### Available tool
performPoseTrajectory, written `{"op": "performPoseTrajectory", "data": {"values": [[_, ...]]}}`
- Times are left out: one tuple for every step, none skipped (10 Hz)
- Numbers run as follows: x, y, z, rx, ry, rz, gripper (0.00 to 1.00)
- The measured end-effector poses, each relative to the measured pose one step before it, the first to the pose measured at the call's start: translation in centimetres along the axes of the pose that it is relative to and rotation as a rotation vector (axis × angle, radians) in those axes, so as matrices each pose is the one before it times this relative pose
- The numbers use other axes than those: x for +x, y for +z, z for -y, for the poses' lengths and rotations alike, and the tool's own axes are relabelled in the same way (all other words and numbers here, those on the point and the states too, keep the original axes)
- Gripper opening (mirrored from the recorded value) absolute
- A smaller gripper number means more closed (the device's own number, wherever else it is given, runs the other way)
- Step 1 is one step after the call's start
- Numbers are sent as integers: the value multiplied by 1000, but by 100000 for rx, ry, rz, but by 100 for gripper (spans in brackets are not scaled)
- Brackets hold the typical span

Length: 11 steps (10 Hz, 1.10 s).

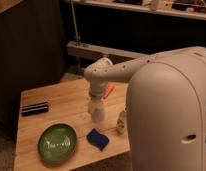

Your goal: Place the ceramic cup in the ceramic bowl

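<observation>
The green ceramic bowl (57, 142) sits empty at the table's front left. My gripper (97, 106) points straight down over the middle of the wooden table, up and to the right of the bowl. A pale cream shape at its lower end (98, 115) looks like the ceramic cup, at or just above the tabletop. I cannot separate the cup from the gripper, and I cannot tell whether it is held.
A dark blue cloth-like piece (97, 138) lies right of the bowl. A small white bottle (121, 122) stands near the table's right edge. A black bar-shaped object (35, 108) lies at the left. An orange item (109, 90) lies behind the arm. My white body fills the right side.
</observation>
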Motion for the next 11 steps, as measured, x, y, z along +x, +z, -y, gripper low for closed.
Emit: {"op": "performPoseTrajectory", "data": {"values": [[-114, 197, 182, 160, -25, -25, 80], [-185, 189, 80, -292, -406, -20, 80], [-104, 543, 96, -1447, -277, -265, 80], [-27, 626, 3, -1577, -464, -629, 80], [-15, 583, -86, -1041, -371, -765, 80], [-167, 521, -129, -856, -393, -643, 80], [40, 521, -37, -603, -187, -1036, 80], [-32, 327, -65, -302, -197, -802, 80], [53, 213, 66, -90, 41, -644, 80], [227, 232, 208, -68, 419, -734, 80], [103, 154, 116, -321, 564, -188, 80]]}}
